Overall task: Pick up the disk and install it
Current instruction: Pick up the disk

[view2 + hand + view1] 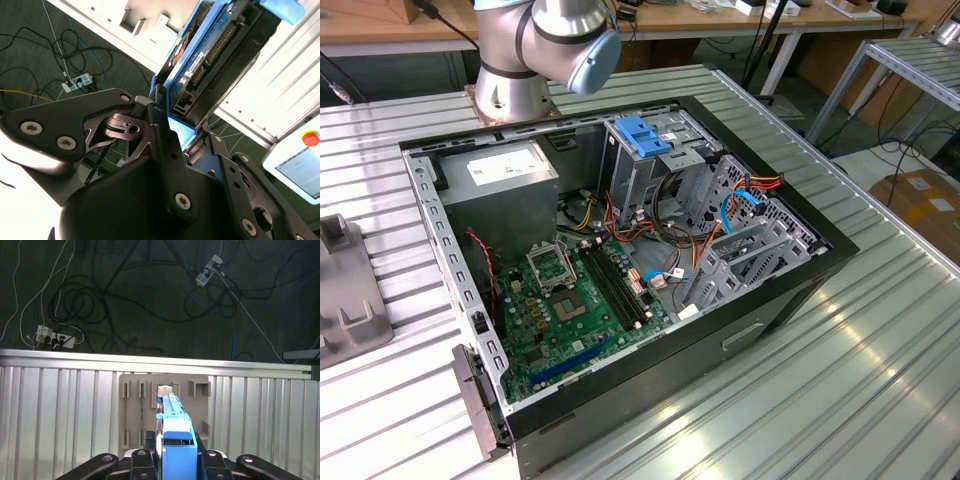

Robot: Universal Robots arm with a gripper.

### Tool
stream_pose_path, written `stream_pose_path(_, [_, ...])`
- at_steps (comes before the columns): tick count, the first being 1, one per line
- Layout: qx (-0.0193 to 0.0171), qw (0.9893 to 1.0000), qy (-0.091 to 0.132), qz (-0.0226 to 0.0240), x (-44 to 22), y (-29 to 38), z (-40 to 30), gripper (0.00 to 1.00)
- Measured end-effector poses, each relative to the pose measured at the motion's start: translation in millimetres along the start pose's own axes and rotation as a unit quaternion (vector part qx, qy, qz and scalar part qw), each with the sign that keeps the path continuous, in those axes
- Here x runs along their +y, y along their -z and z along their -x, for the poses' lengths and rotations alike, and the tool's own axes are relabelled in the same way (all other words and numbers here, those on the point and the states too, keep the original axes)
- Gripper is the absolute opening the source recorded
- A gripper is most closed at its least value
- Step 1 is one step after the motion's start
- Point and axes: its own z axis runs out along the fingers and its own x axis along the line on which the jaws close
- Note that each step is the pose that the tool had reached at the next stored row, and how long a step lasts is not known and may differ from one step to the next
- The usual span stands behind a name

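Observation:
The disk (200,65), a slim drive in a bright blue carrier frame, stands out from between my black fingers (160,135), and my gripper (186,134) is shut on it. In the first wrist view the disk (175,432) appears edge-on, held above a grey slotted holder (132,410) on the ribbed metal table. My gripper (177,462) clamps it from both sides. The open computer case (790,300) lies on the table in the exterior view, with its drive cage (680,170) at the far side.
A broader blue bracket (645,135) sits on top of the drive cage. The arm's base (520,60) stands behind the case. A grey fixture (345,290) lies at the exterior view's left. Cables and power strips (55,337) cover the floor beyond the table edge.

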Motion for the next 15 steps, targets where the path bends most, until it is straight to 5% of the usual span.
stream_pose_path(15, [0.0, 1.0, 0.0, 0.0, 0.7, 2.1, -16.7, 0.37])
